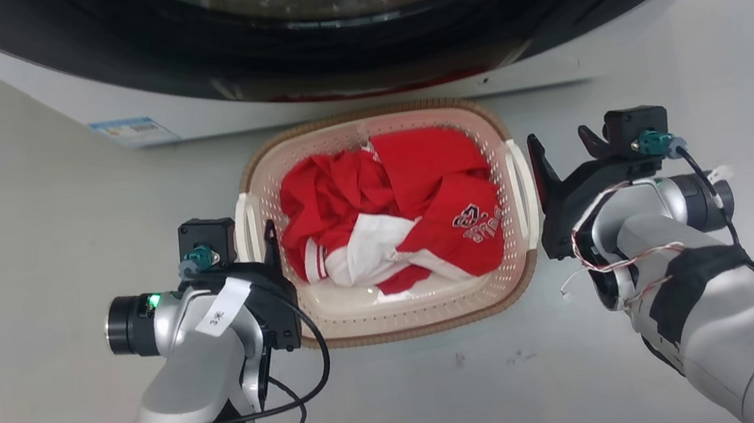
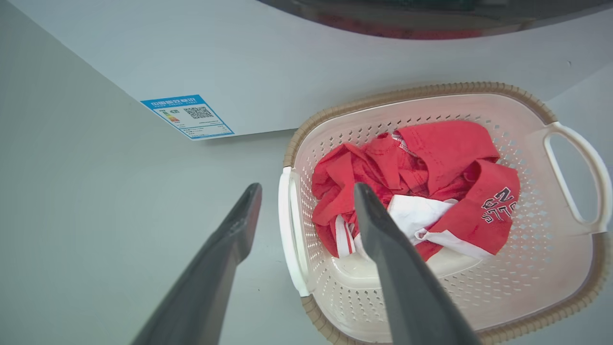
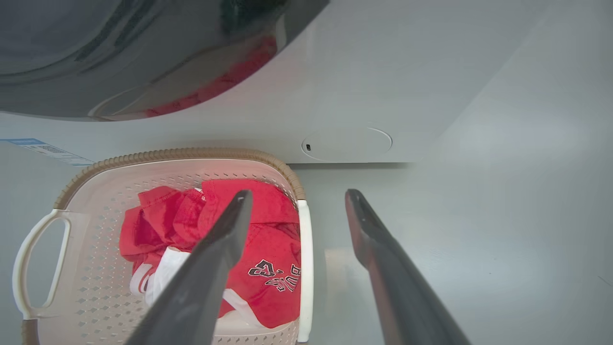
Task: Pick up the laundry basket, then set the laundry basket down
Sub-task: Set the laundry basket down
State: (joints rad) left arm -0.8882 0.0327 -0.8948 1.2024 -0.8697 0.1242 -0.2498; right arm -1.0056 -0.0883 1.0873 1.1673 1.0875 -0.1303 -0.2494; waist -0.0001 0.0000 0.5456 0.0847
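between the two grippers the basket [image 1: 371,115] sits on the floor [image 1: 21,254], its far rim close under the washer [image 1: 332,103], with red and white clothes [image 1: 405,200] heaped inside. the left gripper [image 2: 306,191] is spread wide, one finger outside the left handle [image 2: 287,225] and the other over the basket's inside. the right gripper [image 3: 298,196] is spread likewise, straddling the right handle [image 3: 304,268]. whether any finger touches a handle, i cannot tell.
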